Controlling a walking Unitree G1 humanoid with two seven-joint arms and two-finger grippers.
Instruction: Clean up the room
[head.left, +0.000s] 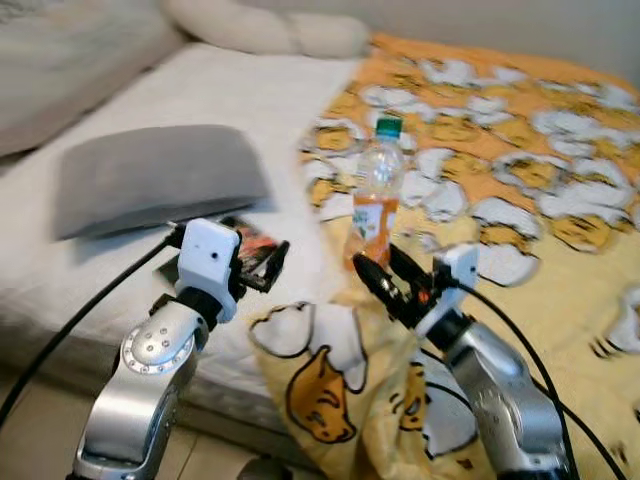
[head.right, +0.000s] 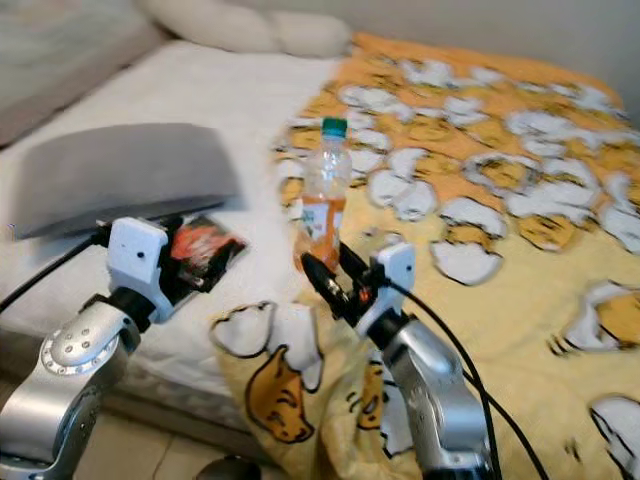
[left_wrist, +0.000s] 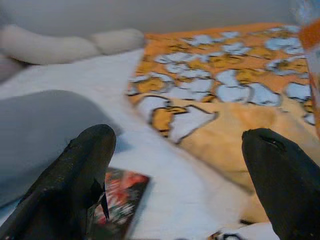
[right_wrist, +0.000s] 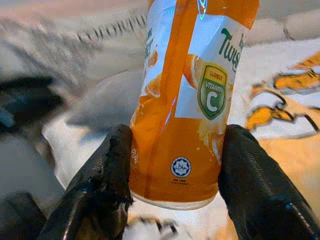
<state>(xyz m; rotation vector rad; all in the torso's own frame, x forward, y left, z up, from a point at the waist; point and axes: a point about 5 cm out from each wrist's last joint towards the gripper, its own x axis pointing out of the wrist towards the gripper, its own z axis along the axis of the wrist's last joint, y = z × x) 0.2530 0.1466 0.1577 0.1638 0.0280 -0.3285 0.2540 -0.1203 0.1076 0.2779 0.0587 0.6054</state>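
Right wrist view showed the bottle (right_wrist: 182, 100) upright in the air, my right gripper (right_wrist: 175, 165) at its base, a finger touching each side. My left gripper (left_wrist: 180, 185) hung to the left, fingers wide apart, over a dark packet (head.right: 205, 250) near the grey pillow (head.left: 155, 175).

On the orange-and-white label of the clear plastic juice bottle (right_wrist: 185, 100) between my right gripper's fingers I read "VITAMIN C" in a green shield badge, "Twis" in green letters above that shield, cut off. Small round seal below the shield, unreadable.
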